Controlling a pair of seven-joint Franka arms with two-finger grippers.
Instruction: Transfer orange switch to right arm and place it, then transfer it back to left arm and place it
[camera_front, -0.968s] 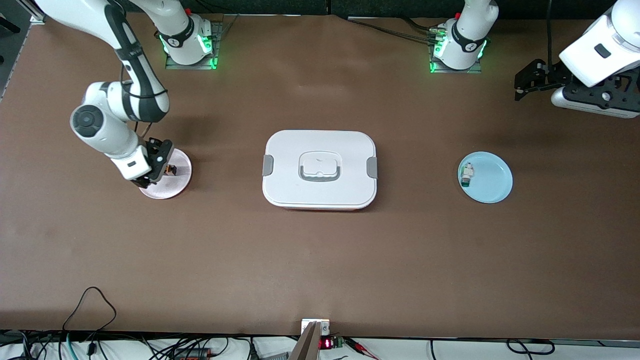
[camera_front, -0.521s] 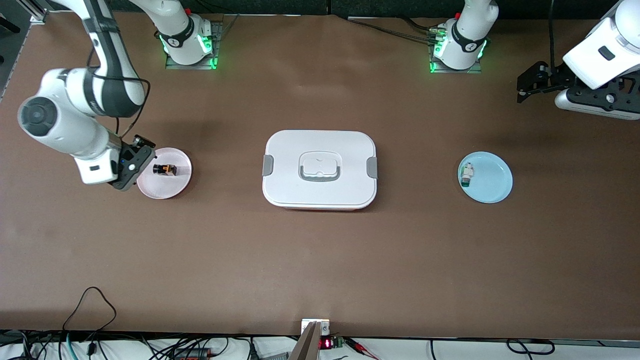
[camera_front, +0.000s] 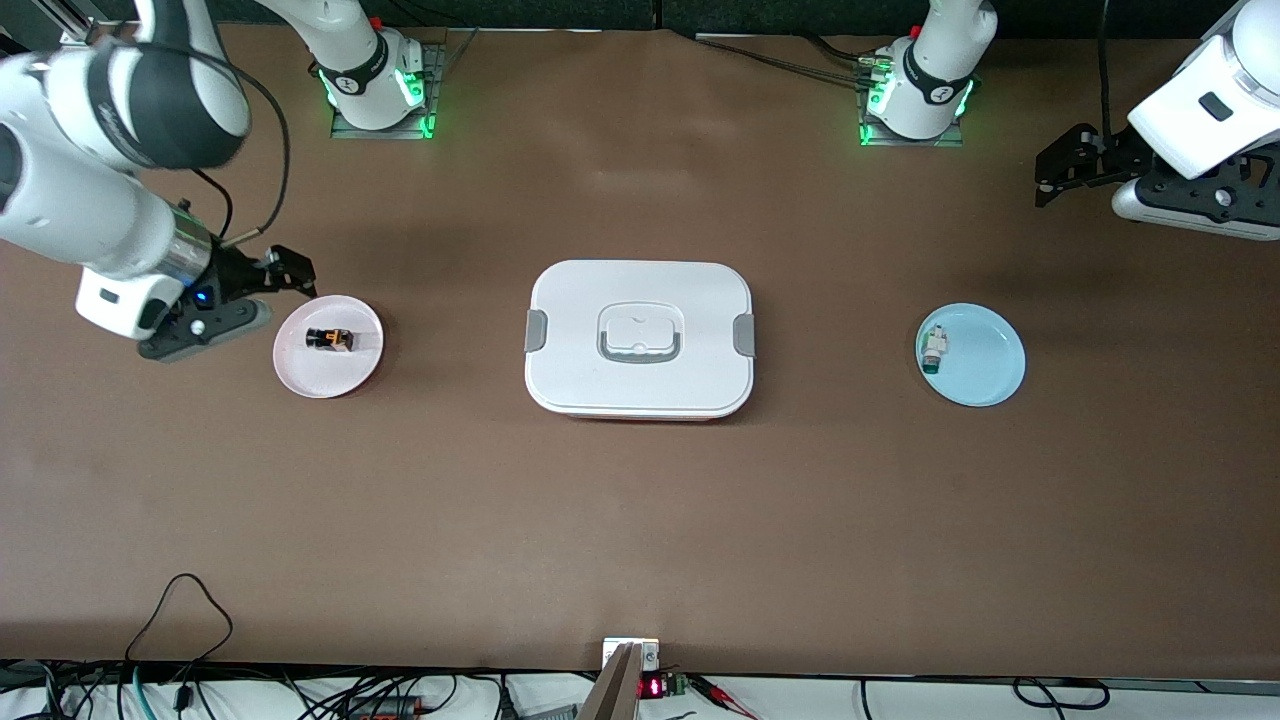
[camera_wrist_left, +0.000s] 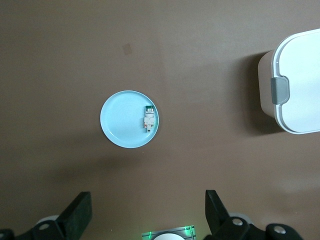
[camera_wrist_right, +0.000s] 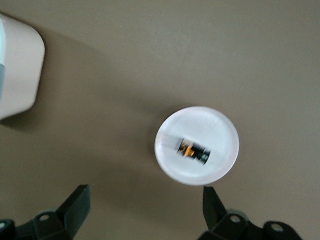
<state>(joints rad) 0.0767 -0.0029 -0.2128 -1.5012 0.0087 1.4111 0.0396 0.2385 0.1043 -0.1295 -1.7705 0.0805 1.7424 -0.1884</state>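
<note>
Orange switch (camera_front: 329, 340) on pink plate (camera_front: 300, 372); right gripper (camera_front: 283, 272) beside, empty-jawed

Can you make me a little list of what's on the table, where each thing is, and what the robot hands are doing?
orange switch: lying on the pink plate, toward the right arm's end
box: lid on, mid-table between the plates
green-tipped part: on the blue plate, toward the left arm's end
right tool: open, empty, up beside the pink plate
left tool: open, empty, waiting off past the blue plate
</note>
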